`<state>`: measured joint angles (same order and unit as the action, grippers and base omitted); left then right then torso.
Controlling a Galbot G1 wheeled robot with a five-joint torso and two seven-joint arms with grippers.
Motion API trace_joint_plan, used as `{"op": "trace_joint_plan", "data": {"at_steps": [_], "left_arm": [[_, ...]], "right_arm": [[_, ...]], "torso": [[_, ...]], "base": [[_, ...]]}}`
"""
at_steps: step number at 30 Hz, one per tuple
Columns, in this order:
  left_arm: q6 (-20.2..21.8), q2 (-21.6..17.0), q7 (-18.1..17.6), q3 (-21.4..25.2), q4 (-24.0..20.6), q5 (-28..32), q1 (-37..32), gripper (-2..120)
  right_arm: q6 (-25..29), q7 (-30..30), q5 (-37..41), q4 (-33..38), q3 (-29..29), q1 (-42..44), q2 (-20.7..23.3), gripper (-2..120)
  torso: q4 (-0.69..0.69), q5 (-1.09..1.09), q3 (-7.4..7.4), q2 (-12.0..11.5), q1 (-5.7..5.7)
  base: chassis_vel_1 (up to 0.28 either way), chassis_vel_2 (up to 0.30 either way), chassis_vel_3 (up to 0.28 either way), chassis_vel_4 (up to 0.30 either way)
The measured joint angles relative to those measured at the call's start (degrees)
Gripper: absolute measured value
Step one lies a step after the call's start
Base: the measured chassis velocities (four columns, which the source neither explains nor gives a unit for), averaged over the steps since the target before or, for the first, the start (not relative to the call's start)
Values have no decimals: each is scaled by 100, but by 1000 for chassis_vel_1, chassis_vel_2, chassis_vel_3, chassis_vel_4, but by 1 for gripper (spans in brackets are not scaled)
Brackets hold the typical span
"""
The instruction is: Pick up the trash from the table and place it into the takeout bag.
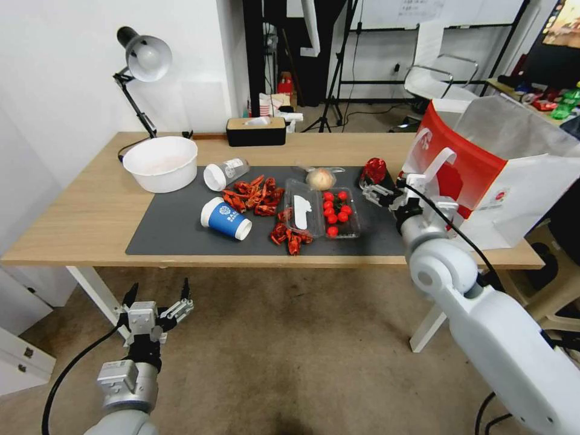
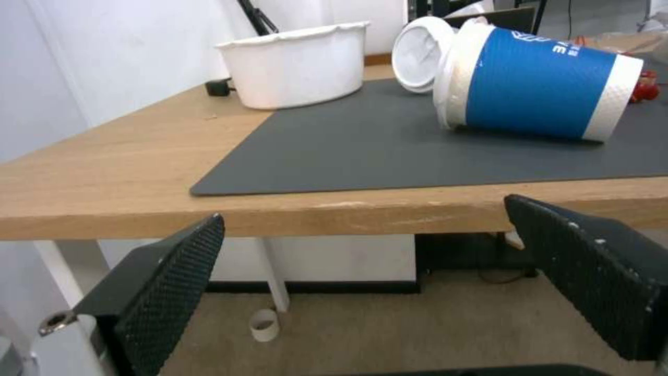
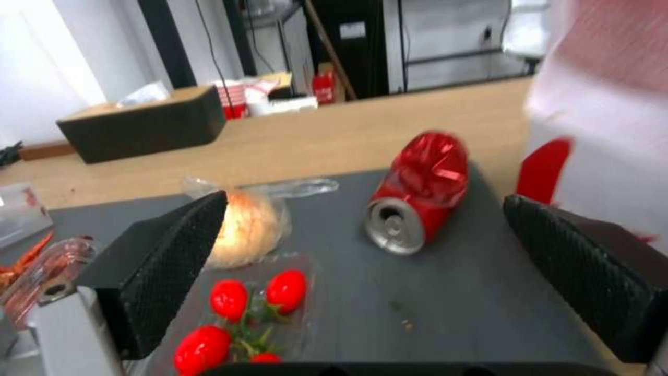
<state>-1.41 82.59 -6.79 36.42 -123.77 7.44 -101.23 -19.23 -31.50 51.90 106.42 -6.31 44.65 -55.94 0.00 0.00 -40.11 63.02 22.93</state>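
From where I stand, nothing looks bagged yet, as far as I can judge. All 5 pieces of trash lie on the table (image 1: 90, 211). The bowl (image 1: 161, 163) sits upright at the left end, partly on the dark mat (image 1: 175, 226). The clear lidded cup (image 1: 225, 173) and the blue paper cup (image 1: 225, 219) lie on their sides on the mat. The wrapped bun (image 1: 320, 178) rests near the middle, and the crushed red can (image 1: 374, 170) lies toward the right.

The takeout bag (image 1: 513, 181) stands open at the table's right end, just beside the can.

The right gripper (image 1: 379, 194) hovers over the mat with its jaws spread wide and empty, the can lying just ahead of it. The left gripper (image 1: 157, 305) hangs below the table's front edge, also spread wide, holding nothing.

So I judge the whole job is left, with the can the likely 1st pick.
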Motion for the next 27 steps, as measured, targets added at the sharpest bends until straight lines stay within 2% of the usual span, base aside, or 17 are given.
{"op": "trace_joint_plan", "data": {"at_steps": [13, 27], "left_arm": [[-14, 4, -7, 109, -2, 29, -13, 100], [-23, -3, 10, 112, 122, 62, 51, 100]], "right_arm": [[-11, -11, 90, -671, 425, -638, -359, 100], [-269, -643, -36, -1532, 824, -1525, -702, 100]], "torso": [[-1, 0, 0, 0, 0], [-1, 0, 0, 0, 0]], "base": [[0, 0, 0, 0], [0, 0, 0, 0]]}}
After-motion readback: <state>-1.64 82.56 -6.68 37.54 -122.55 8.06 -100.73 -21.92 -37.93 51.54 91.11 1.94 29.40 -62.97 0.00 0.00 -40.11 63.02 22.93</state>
